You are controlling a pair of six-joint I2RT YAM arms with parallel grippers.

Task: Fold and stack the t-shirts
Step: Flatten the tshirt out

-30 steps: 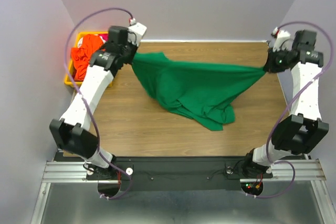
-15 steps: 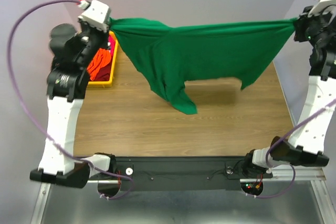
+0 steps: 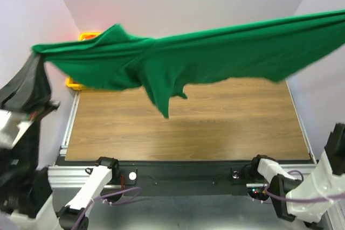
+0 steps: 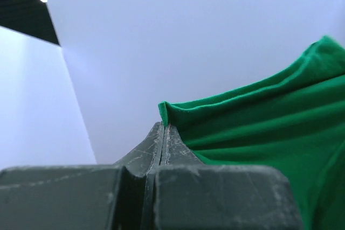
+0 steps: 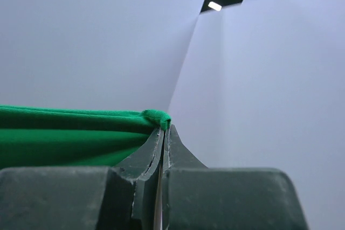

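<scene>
I hold the dark green cloth t-shirt (image 3: 215, 57) stretched in the air across the upper half of the top view, well above the brown wooden table (image 3: 215, 127). My left gripper (image 4: 163, 129) is pinched tight on one edge at the upper left. My right gripper (image 5: 164, 127) is pinched on the opposite edge, past the right side of that view. I judge this the spreading step before any fold. Next I should lower it flat and taut, so the drooping flap near the centre does not bunch underneath. The yellow plastic bin (image 3: 89, 36) at the upper left, mostly hidden behind the cloth, could snag it.
</scene>
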